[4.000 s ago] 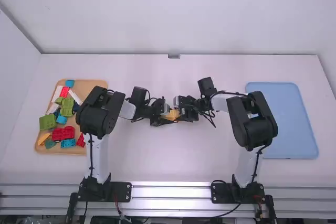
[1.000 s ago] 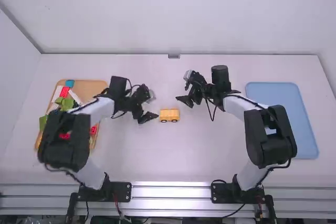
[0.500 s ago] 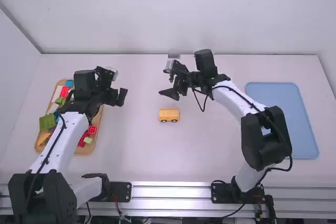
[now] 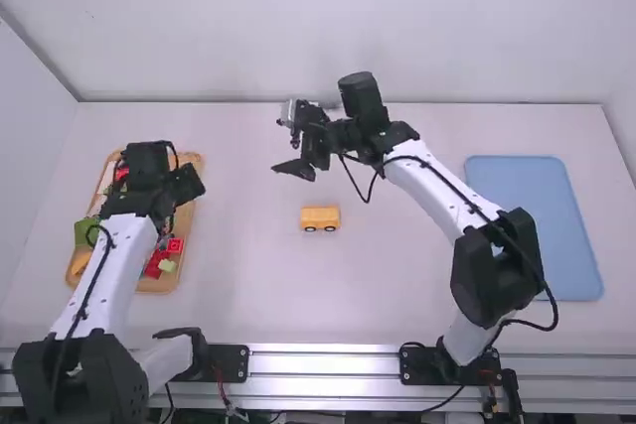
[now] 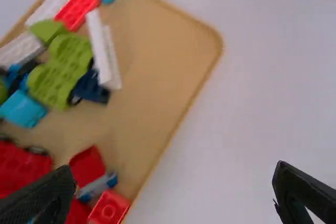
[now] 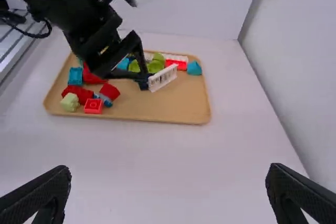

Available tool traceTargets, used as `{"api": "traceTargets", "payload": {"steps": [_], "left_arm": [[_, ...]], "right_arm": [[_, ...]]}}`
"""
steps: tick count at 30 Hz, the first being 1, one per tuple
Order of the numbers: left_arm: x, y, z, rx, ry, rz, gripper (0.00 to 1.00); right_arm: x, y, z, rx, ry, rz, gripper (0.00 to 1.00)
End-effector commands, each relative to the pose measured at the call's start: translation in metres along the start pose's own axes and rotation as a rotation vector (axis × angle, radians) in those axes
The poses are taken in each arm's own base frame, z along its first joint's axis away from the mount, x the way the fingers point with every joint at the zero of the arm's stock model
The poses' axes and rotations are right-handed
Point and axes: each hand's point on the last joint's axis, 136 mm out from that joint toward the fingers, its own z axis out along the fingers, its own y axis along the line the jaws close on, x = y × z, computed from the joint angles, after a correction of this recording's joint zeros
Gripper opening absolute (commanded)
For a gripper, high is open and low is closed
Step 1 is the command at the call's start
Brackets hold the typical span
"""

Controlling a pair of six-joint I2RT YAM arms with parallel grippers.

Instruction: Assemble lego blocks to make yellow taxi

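Jaws of the left gripper (image 5: 174,167) and right gripper (image 6: 169,168) are spread wide, empty; inside the tan tray (image 5: 157,66), neighbouring lego blocks (image 5: 62,72) could be knocked aside, being closely crowded.

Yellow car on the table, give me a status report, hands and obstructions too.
Left hand open, by the block tray. Right hand open, clear of the car. Yellow car upright on its wheels, nothing touching its sides.
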Motion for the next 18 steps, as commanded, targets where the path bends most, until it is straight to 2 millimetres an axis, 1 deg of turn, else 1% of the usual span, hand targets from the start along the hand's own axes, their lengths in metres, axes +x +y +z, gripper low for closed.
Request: {"api": "traceTargets", "payload": {"steps": [1, 2, 3, 5, 6, 7, 10, 11, 15, 16, 18], "left_arm": [[-0.025, 0.008, -0.023, -0.025, -0.061, -0.077, 0.99], [-0.026, 0.009, -0.027, -0.03, -0.053, -0.079, 0.99], [-0.029, 0.014, -0.033, -0.044, -0.043, -0.125, 0.99], [-0.034, 0.02, -0.04, -0.056, -0.04, -0.18, 0.99], [-0.038, 0.025, -0.044, -0.065, -0.04, -0.205, 0.99], [-0.043, 0.034, -0.05, -0.081, -0.038, -0.233, 0.99], [-0.054, 0.043, -0.057, -0.063, -0.004, -0.275, 0.99], [-0.06, 0.05, -0.058, -0.052, 0.033, -0.289, 0.99], [-0.066, 0.067, -0.056, -0.092, 0.121, -0.346, 0.99], [-0.067, 0.072, -0.054, -0.113, 0.152, -0.358, 0.99], [-0.073, 0.081, -0.044, -0.146, 0.209, -0.378, 0.99]], "right_arm": [[0.002, -0.005, 0.006, 0.032, 0.035, -0.007, 0.98], [0.004, -0.005, 0.007, 0.035, 0.043, -0.006, 0.99], [0.006, -0.004, 0.007, 0.035, 0.053, -0.013, 0.98], [0.007, -0.002, 0.007, 0.026, 0.057, -0.022, 0.99], [0.008, -0.002, 0.007, 0.026, 0.059, -0.019, 0.99], [0.01, -0.002, 0.006, 0.027, 0.064, -0.013, 0.99], [0.011, -0.003, 0.004, 0.025, 0.067, -0.014, 0.99], [0.012, -0.002, 0.004, 0.024, 0.07, -0.011, 0.99], [0.014, -0.004, 0.002, 0.027, 0.072, -0.006, 0.99], [0.014, -0.004, 0.002, 0.027, 0.072, -0.006, 0.99], [0.013, -0.003, 0.003, 0.026, 0.072, -0.007, 0.99]]}}
